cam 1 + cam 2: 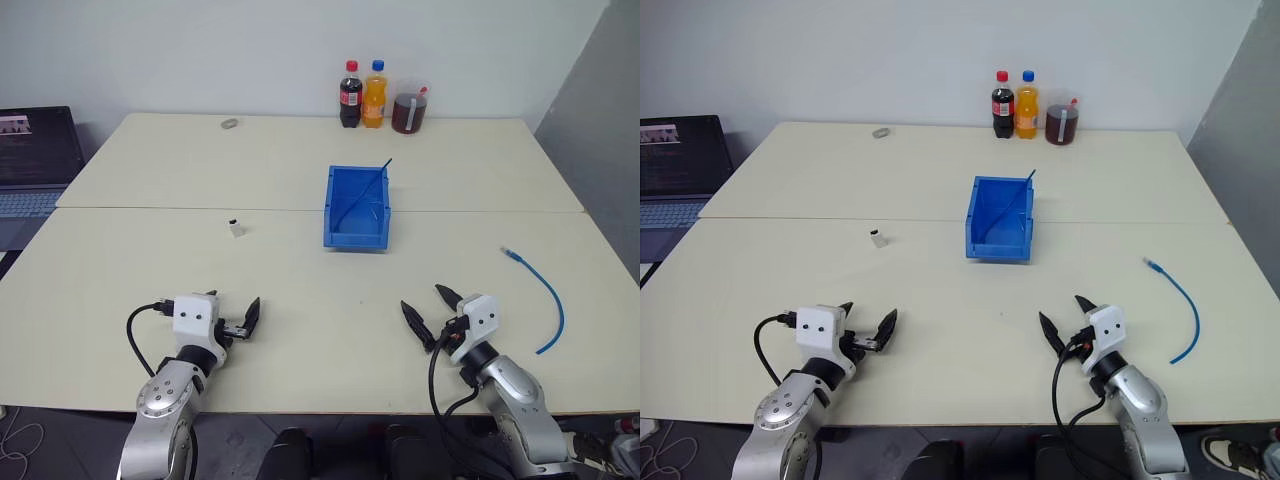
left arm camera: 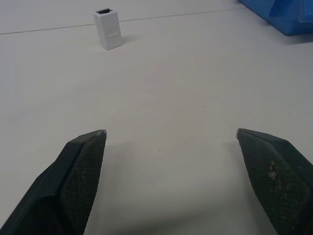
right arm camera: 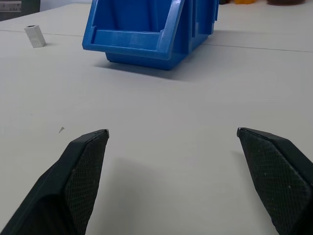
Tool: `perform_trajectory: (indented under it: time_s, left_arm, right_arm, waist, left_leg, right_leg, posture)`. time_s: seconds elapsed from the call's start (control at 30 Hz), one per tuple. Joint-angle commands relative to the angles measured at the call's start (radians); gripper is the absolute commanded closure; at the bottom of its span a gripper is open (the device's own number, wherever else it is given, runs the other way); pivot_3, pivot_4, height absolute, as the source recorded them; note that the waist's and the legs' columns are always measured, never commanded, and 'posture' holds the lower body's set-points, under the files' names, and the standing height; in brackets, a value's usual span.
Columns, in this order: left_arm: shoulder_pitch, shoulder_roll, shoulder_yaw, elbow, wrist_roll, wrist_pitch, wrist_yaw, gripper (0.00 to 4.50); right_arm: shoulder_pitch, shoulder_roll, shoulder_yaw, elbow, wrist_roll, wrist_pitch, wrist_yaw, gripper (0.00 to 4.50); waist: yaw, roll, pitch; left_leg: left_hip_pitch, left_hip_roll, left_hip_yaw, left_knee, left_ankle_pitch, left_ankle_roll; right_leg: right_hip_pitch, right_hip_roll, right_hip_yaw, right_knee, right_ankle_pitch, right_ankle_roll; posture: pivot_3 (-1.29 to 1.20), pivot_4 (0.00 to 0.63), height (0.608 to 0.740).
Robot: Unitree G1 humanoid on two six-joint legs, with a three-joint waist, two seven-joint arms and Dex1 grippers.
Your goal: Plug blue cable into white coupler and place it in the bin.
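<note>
— Where are the tools?

— Both sit low over the near edge of the worktop [image 1: 300,330]. The left tool [image 1: 232,317] has its fingers [image 2: 80,166] spread wide with nothing between them. The right tool [image 1: 432,312] is the same: fingers [image 3: 83,166] wide apart and empty.

— And the coupler?

— The coupler [image 1: 235,228] stands upright, dark end up, ahead of the left tool and almost straight in line with it, well apart from its tips. In the left wrist view it sits off toward one finger's side, with bare worktop between them.

— The cable?

— The cable [image 1: 545,300] lies out to the right of the right tool, well apart from it. It curves, with the plug end farther from the robot and the other end nearer the front edge. It touches neither tool.

— The bin?

— The bin [image 1: 356,208] is ahead of the right tool and to its left, roughly between the two tools but farther out, its low lip facing the robot. A thin dark blue strand [image 1: 372,185] leans inside it and pokes over the back wall. The coupler is left of the bin, near it but apart.

— Anything else?

— Two bottles [image 1: 375,97] and a jug of dark liquid stand at the far edge, past the bin, and a laptop [image 1: 35,165] sits far left of the left tool.
</note>
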Motion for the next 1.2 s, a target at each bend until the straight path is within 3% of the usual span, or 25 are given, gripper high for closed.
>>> perform_trajectory:
  time_s: [0.03,0.37,0.8,1.07,1.2]
  left_arm:
    - [-0.004,0.012,0.009,-0.018,-0.021,-0.026,-0.029,0.0]
    - [0.014,0.017,-0.011,-0.035,-0.006,-0.027,-0.042,0.0]
    - [0.017,0.054,-0.024,-0.104,-0.166,-0.066,-0.244,0.0]
    - [-0.123,0.12,-0.121,-0.097,-0.232,0.03,-0.388,0.0]
    - [-0.299,0.181,-0.196,-0.066,-0.265,0.11,-0.513,0.0]
  right_arm:
    - [0.002,-0.005,-0.005,-0.017,0.005,-0.004,0.004,0.03]
    - [-0.003,-0.007,0.004,-0.036,0.0,0.022,-0.002,0.03]
    - [-0.008,0.002,-0.001,-0.048,-0.005,0.026,-0.02,0.03]
    - [0.047,-0.045,-0.111,-0.153,0.025,0.05,-0.061,0.03]
    - [0.058,-0.139,-0.254,-0.222,0.086,0.13,-0.055,0.03]
  waist:
    - [0.0,0.0,0.0]
    - [0.0,0.0,0.0]
    - [0.0,0.0,0.0]
    - [0.001,0.004,0.002]
    - [0.003,0.005,0.004]
  left_leg:
    - [0.0,0.0,0.0,0.0,0.0,0.0]
    - [0.0,0.0,0.0,0.0,0.0,0.0]
    - [0.0,0.0,0.0,0.0,0.0,0.0]
    - [-0.001,0.0,0.0,0.0,0.0,0.0]
    - [-0.001,-0.001,0.0,0.001,0.0,0.0]
  right_leg:
    - [0.0,0.0,0.0,0.0,0.0,0.0]
    - [0.0,0.0,0.0,0.0,0.0,0.0]
    - [0.0,0.0,0.0,0.0,0.0,0.0]
    - [0.0,0.0,0.0,0.0,0.0,0.0]
    - [0.0,0.002,-0.001,0.0,0.0,0.0]
  posture:
    - [0.0,0.15,0.74]
    - [0.0,0.15,0.74]
    - [0.0,0.15,0.74]
    - [0.0,0.15,0.74]
    - [0.0,0.15,0.74]
